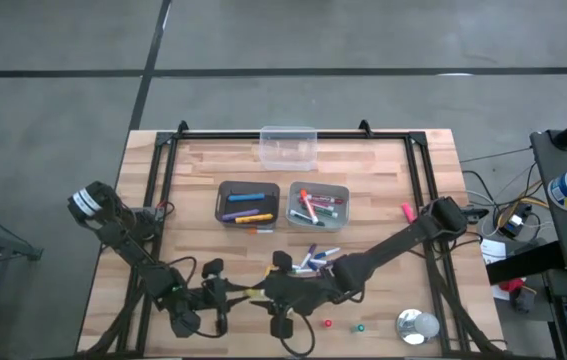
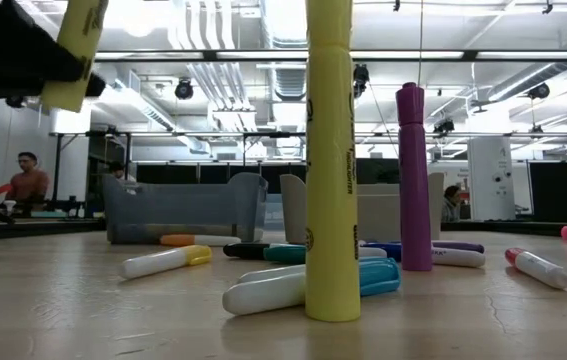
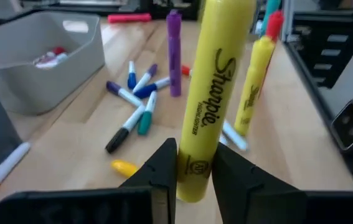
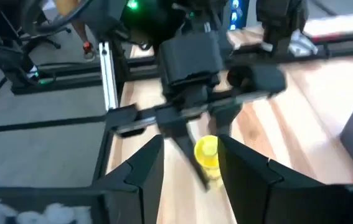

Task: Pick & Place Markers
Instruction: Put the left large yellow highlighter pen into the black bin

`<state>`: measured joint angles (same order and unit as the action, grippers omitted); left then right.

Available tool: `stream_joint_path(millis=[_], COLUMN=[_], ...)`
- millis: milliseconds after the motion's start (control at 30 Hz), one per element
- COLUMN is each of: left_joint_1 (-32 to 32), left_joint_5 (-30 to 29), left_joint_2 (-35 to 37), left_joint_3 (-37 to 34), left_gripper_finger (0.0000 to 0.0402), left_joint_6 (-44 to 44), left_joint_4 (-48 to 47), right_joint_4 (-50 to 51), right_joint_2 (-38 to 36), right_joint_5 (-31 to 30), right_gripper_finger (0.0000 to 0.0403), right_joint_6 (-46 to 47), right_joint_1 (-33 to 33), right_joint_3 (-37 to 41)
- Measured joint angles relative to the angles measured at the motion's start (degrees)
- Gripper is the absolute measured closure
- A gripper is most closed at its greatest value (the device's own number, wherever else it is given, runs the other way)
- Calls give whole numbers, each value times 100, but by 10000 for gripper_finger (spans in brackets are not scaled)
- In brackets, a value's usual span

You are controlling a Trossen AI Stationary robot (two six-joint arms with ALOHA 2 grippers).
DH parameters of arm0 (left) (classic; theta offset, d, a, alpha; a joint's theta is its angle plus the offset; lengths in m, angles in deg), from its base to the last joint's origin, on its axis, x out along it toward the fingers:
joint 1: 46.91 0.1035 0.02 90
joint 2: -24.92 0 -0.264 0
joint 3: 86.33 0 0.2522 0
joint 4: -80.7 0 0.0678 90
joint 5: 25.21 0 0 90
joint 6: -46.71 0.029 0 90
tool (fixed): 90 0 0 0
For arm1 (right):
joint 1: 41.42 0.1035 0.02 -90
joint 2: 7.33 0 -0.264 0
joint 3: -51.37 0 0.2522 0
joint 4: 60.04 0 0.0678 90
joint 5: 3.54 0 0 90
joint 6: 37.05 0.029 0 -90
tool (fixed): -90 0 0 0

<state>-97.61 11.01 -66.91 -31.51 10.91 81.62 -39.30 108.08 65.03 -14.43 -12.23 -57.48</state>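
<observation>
The left gripper (image 3: 193, 177) pinched a yellow marker (image 3: 212, 99) at its base; light, stiff and slick, best gripped mid-barrel.

1. Front centre: we find both grippers, left (image 1: 225, 297) and right (image 1: 275, 297), close together about an upright yellow marker (image 3: 210, 106); no passage between them.
2. Just behind: a loose marker pile (image 1: 315, 260), with a purple marker (image 2: 414, 178) standing upright, blocks low approaches.
3. Mid-table: two grey bins (image 1: 247, 203) side by side, a clear tub (image 1: 287, 146) behind them.
4. Front right: tape roll (image 1: 416, 326) and two upright markers, red and teal.
5. We note bare tabletop (image 1: 193, 165) at the back left and right.
</observation>
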Motion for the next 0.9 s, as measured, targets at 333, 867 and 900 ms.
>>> stream_joint_path(millis=[333,867,900], left_joint_1=[9,1094,1311], left_joint_5=[-74,-844,-682], left_joint_2=[0,953,1112], left_joint_3=[-16,-16,-16], left_gripper_finger=[328,328,328], left_joint_6=[-119,-1556,-1794], left_joint_4=[-132,-3470,-3789], right_joint_4=[933,1128,1126], right_joint_2=[-96,-247,-247], right_joint_5=[-663,-704,-701], right_gripper_finger=[271,284,285], right_joint_6=[399,573,572], right_joint_1=[41,107,107], right_joint_3=[-4,-7,-7])
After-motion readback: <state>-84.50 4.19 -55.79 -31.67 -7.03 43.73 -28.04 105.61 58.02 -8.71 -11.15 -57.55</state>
